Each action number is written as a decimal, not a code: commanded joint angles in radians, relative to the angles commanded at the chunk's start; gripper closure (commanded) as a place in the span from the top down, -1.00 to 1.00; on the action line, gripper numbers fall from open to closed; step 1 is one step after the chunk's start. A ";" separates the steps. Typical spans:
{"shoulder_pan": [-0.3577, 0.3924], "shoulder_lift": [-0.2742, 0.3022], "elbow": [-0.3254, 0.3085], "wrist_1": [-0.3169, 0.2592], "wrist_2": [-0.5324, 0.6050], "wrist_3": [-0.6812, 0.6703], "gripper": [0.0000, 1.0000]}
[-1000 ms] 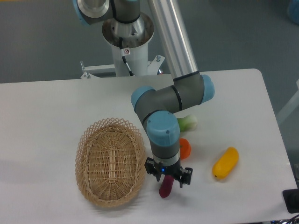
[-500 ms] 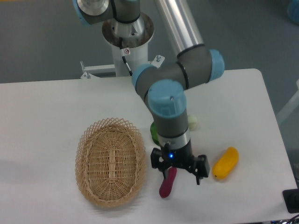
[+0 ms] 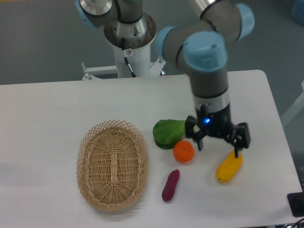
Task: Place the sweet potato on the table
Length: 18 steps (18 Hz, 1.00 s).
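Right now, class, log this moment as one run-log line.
tool: open, raised, empty | sweet potato: lying on table, right of basket | task: placement looks done

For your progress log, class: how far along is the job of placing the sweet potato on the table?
Done: the slim reddish-purple sweet potato lies on the white table, beside the oval wicker basket. In hand: nothing; the open two-finger gripper is empty, above the yellow-orange oblong fruit. Left: apparently nothing.

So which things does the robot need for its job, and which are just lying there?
For the job:
sweet potato, lying on the table
gripper, open and empty

Just lying about:
wicker basket
orange
green vegetable
yellow fruit
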 joint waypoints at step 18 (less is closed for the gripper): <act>0.235 0.057 -0.038 -0.126 -0.058 0.444 1.00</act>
